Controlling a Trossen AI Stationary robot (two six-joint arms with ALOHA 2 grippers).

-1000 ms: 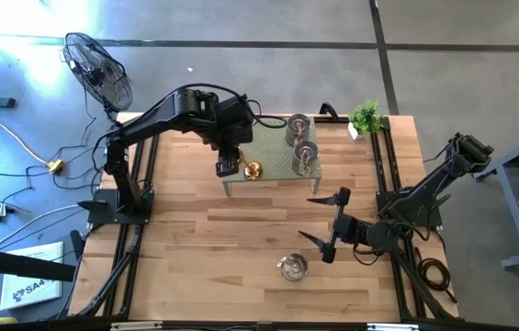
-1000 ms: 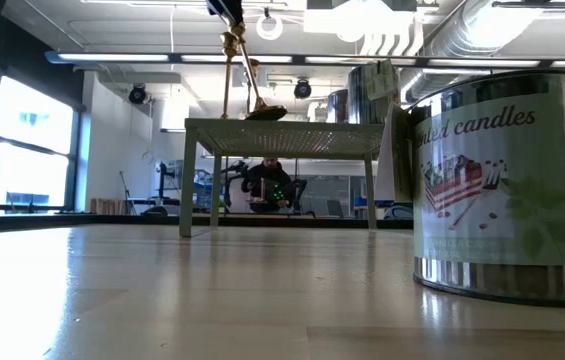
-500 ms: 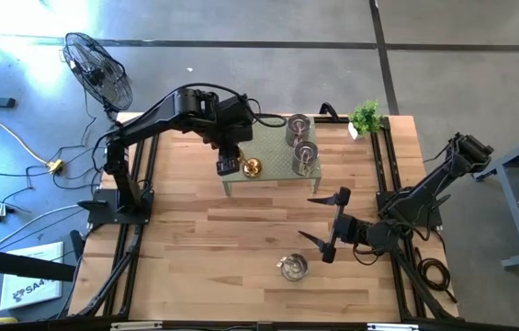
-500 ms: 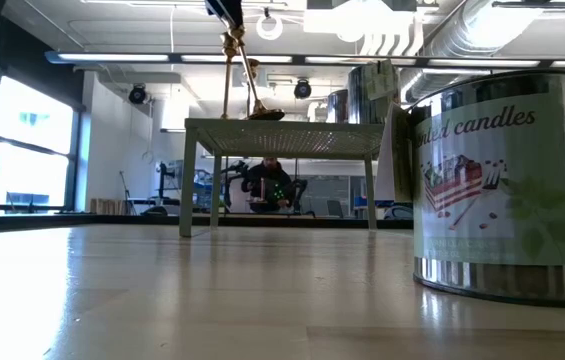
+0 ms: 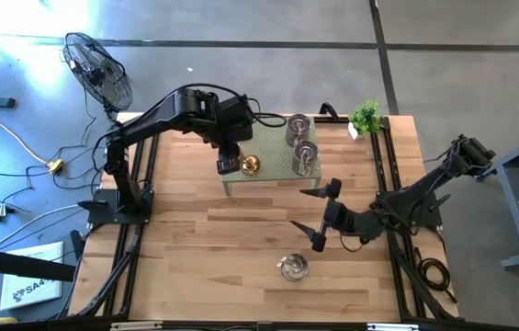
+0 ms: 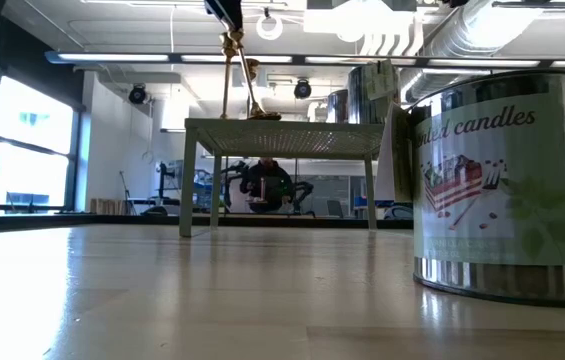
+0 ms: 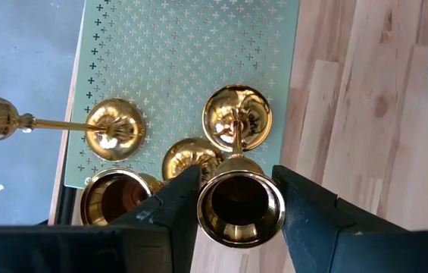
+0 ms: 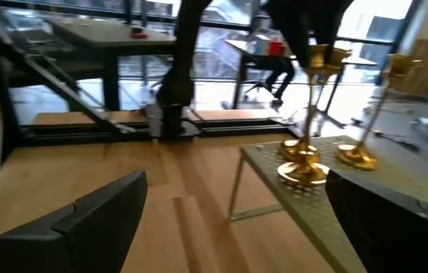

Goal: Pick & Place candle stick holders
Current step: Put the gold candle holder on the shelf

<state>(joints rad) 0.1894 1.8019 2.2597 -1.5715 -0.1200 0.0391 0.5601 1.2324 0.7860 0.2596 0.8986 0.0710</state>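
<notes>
Three gold candle stick holders are on the green perforated stand (image 5: 273,158). My left gripper (image 5: 229,165) is shut on one of them (image 7: 238,199) at the stand's left end. The other two gold ones (image 7: 115,129) (image 7: 110,199) stand beside it. Two silvery candle tins (image 5: 298,127) (image 5: 305,157) stand on the stand's right part. A third silvery one (image 5: 293,268) stands on the table's near part and looms large in the low view (image 6: 492,185). My right gripper (image 5: 301,210) hovers open between that one and the stand, holding nothing. My left gripper pinches the gold holder's cup (image 7: 207,206), at the top of its stem, between its two fingers (image 7: 170,208). The fingers come from above, slanting down. The stem leans (image 6: 253,88), and the round base (image 7: 236,115) sits on the stand's top.
A small green potted plant (image 5: 365,116) stands at the table's far right corner. Bare wood lies to the left of and in front of the stand. A fan (image 5: 98,69) stands on the floor beyond the table's far left corner.
My right gripper has swung toward the table's left edge and a little toward the stand, staying open. The held gold holder's base, tipped a second ago, now lies flatter on the stand.
</notes>
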